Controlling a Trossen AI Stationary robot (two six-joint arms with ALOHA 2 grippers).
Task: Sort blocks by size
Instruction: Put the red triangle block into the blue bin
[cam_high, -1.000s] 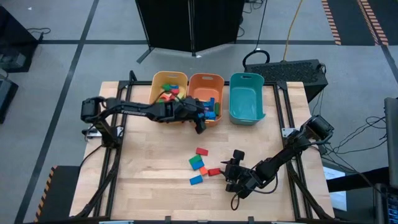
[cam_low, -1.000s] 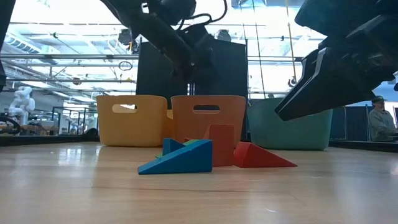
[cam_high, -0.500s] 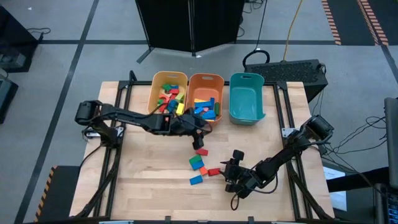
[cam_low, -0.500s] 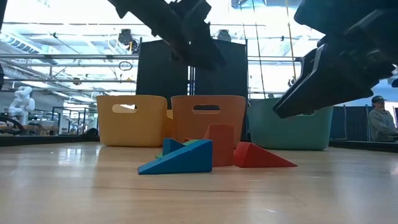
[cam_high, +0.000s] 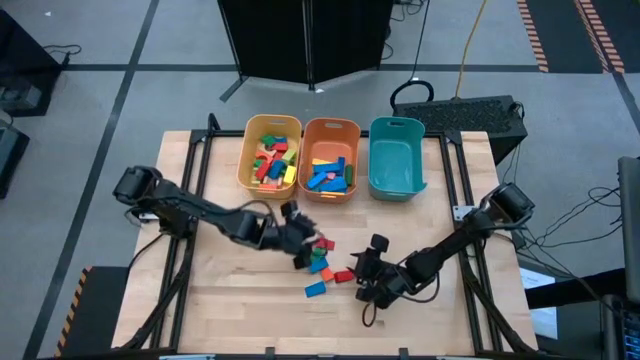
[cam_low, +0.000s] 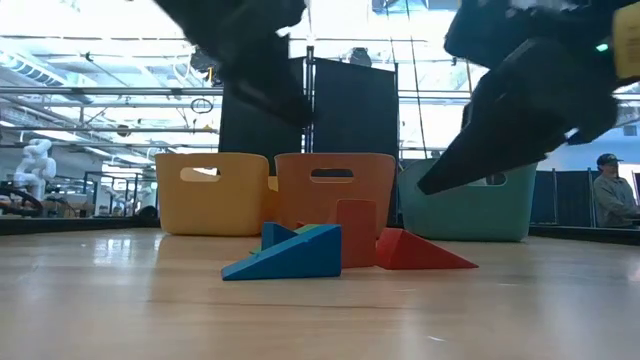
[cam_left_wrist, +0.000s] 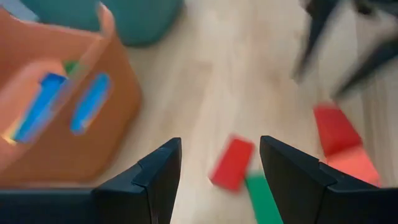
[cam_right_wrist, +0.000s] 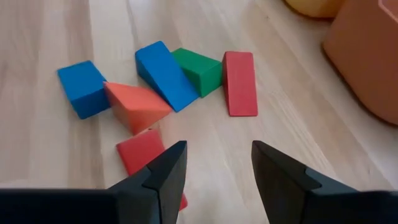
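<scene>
Six loose blocks (cam_high: 322, 262) lie mid-table between both spread, empty grippers: left gripper (cam_high: 301, 246) just left (nearer the flat red bar (cam_right_wrist: 239, 82)), right gripper (cam_high: 364, 280) just right.

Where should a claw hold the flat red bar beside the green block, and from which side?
Judging by its pose, take the red bar from above, across its two long edges. It lies flat on the table, one long side free; the green block sits close along the other.

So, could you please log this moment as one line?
left tool: open, empty, above red bar | right tool: open, empty, near loose blocks | teal bin: empty
</scene>
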